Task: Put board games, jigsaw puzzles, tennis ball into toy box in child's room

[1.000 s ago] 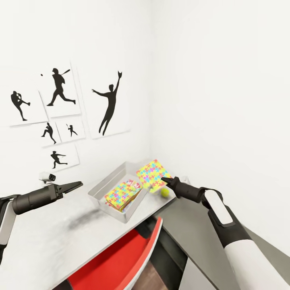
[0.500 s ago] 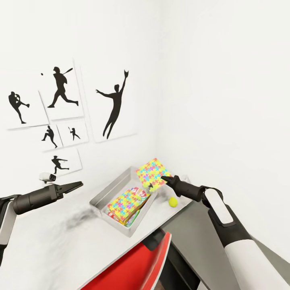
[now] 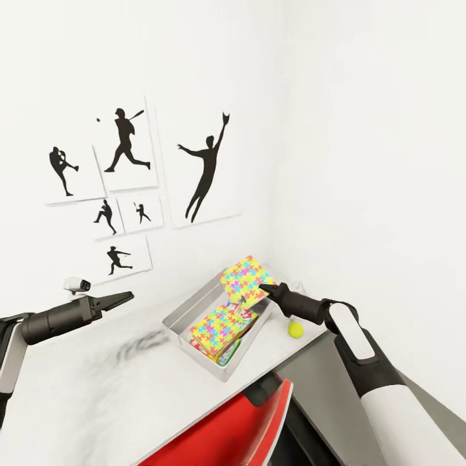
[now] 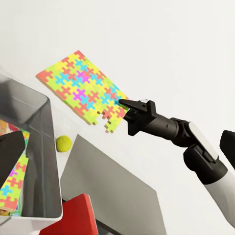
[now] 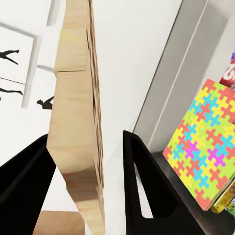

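Note:
My right gripper [image 3: 264, 288] is shut on a colourful jigsaw puzzle [image 3: 245, 278], holding it by one edge, tilted, above the far end of the grey toy box [image 3: 188, 309]. The right wrist view shows this puzzle [image 5: 81, 112] edge-on between the fingers [image 5: 142, 181]. Inside the box lies a second jigsaw puzzle [image 3: 222, 324] on top of board games [image 5: 223, 203]. The tennis ball [image 3: 296, 329] sits on the table to the right of the box, also seen as the ball [image 4: 63, 143] in the left wrist view. My left gripper [image 3: 124, 298] hovers left of the box, holding nothing and looking open.
The white table [image 3: 97, 382] fits into a corner between two white walls. Baseball silhouette pictures [image 3: 206, 168] hang on the left wall. A red chair [image 3: 239, 427] stands at the table's front edge. A small white device [image 3: 76, 283] sits near the wall.
The whole view has shifted, so box, ball and pictures now sit further right. Both grippers keep their place in the picture, and the held puzzle now hangs more over the box.

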{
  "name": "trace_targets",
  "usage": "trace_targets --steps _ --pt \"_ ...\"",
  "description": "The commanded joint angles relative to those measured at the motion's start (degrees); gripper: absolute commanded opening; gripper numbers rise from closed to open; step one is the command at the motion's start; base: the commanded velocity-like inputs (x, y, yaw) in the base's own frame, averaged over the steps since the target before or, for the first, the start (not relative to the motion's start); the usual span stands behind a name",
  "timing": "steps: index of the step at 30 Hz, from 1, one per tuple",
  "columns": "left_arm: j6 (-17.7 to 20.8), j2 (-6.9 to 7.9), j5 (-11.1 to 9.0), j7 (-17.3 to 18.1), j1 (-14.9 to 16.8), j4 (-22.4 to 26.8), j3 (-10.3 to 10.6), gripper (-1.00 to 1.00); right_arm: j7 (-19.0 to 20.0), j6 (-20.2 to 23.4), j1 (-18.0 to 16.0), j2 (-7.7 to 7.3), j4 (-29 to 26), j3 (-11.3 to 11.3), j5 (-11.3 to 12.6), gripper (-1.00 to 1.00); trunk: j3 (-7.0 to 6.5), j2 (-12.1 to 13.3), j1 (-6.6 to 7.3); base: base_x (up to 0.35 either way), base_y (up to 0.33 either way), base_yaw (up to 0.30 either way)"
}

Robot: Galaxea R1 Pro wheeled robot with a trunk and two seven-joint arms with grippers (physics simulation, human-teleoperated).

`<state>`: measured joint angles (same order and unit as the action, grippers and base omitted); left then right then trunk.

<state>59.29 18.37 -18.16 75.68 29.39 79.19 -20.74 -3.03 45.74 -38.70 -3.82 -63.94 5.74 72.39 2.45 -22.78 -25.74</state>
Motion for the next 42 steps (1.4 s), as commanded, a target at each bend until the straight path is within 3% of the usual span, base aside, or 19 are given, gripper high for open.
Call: trace_targets --steps 1,20,23,27,42 --pt "0.5 -0.02 -0.1 0.1 0.1 0.0 0.0 1.00 -0.3 0.1 -0.1 -0.05 0.0 0.1 0.4 -1.00 0.14 -0.1 -0.04 0.052 0.010 0.007" --pt "0.4 -0.17 0.0 0.1 0.1 0.0 0.0 1.00 -0.3 0.1 0.2 -0.12 0.0 0.0 0.3 -1.00 0.14 -0.1 -0.04 0.082 0.021 0.001" --pt "-0.6 -1.15 0.5 -0.2 -0.5 -1.0 -0.1 1.00 -0.1 0.5 1.2 0.86 0.3 -0.1 0.1 -1.00 0.14 -0.1 -0.04 0.000 0.000 0.000" --pt "-1.2 -1.23 0.5 -0.2 -0.6 -1.5 0.0 1.00 -0.1 0.4 1.6 1.43 0.4 0.1 0.0 -1.00 0.14 -0.1 -0.04 0.000 0.000 0.000" --pt "-1.6 -1.22 0.6 -0.2 -0.6 -1.6 0.0 1.00 -0.1 0.5 3.5 1.65 0.3 0.4 0.2 -1.00 0.14 -0.1 -0.04 0.000 0.000 0.000"
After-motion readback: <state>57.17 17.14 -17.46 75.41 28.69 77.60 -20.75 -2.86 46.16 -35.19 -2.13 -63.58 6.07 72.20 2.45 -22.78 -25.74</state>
